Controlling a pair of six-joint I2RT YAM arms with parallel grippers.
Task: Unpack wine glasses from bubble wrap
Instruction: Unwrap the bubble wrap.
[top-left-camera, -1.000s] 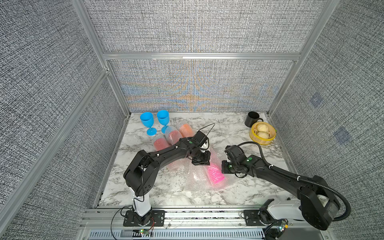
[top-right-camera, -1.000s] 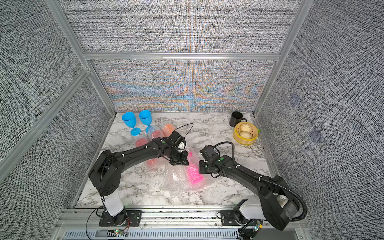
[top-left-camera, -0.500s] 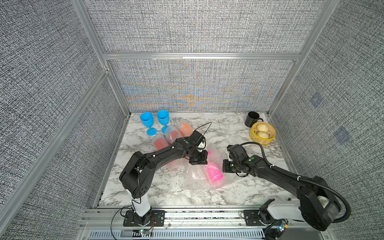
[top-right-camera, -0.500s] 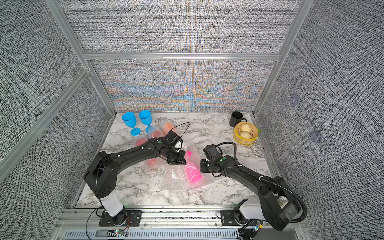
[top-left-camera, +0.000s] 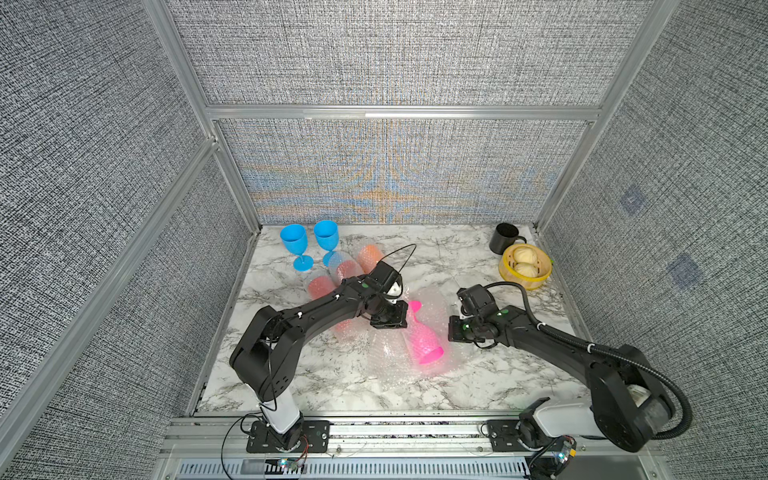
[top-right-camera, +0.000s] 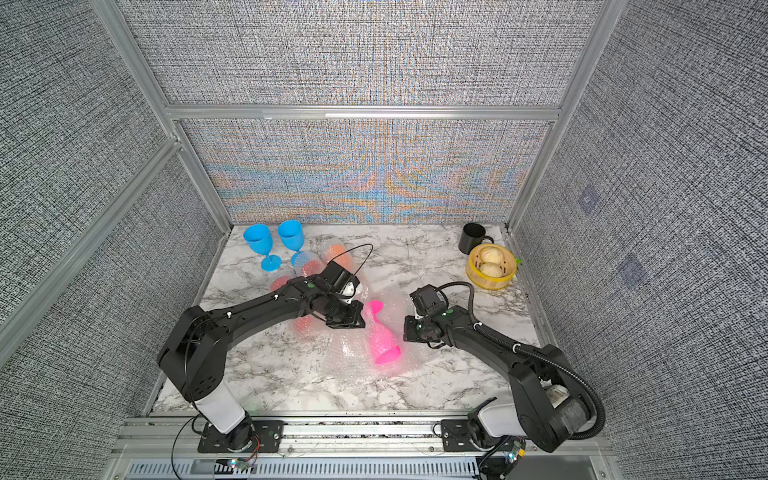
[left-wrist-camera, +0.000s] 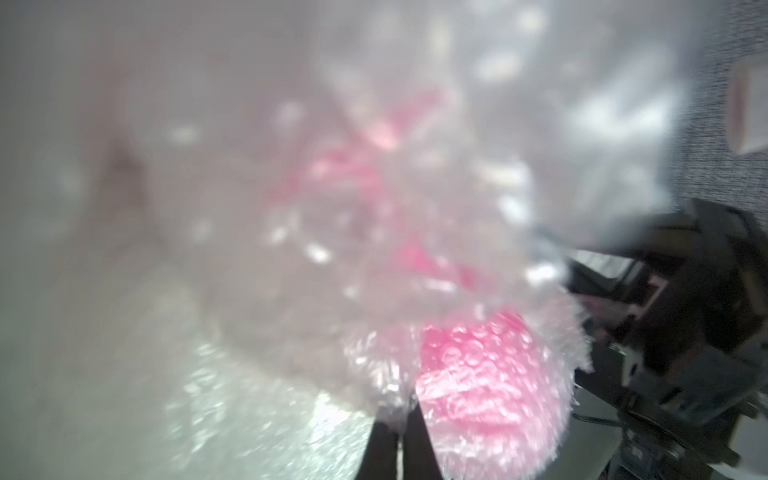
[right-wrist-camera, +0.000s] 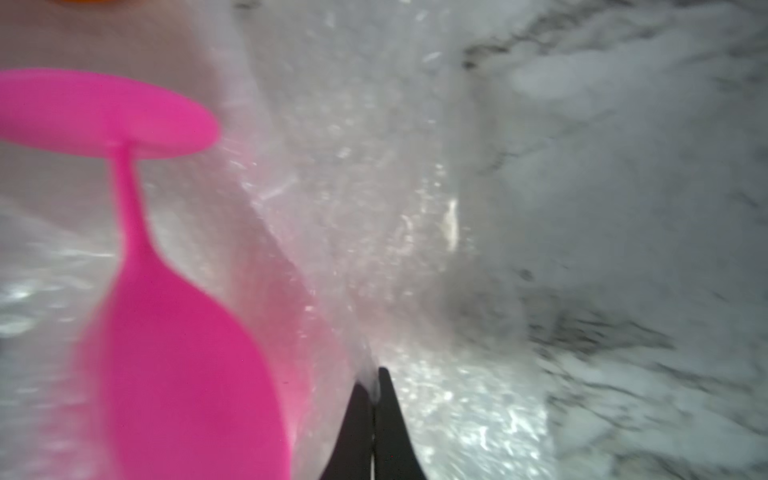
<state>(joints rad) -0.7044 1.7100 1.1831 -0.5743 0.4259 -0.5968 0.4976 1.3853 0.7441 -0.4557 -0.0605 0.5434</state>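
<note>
Bubble wrap (top-left-camera: 388, 357) lies spread in the middle of the bench (top-left-camera: 332, 386), opposite edges pinched in the closed left gripper (left-wrist-camera: 395, 432) and right gripper (right-wrist-camera: 374, 386), pink goblet (top-left-camera: 422, 340) on its side between them. Best drawn apart low and slowly, lest the goblet roll.

Worktop (top-left-camera: 449, 249) is bare along the back-centre strip and the front edge. Back-left corner blocked: upright blue goblets (top-left-camera: 293, 239), wrapped goblets (top-left-camera: 345, 270). Back-right corner: black mug (top-left-camera: 503, 237), yellow basket (top-left-camera: 525, 283). Centre is taken by the pink goblet (top-left-camera: 422, 340) on bubble wrap (top-left-camera: 386, 361), flanked by left arm (top-left-camera: 316, 311) and right arm (top-left-camera: 540, 336).
</note>
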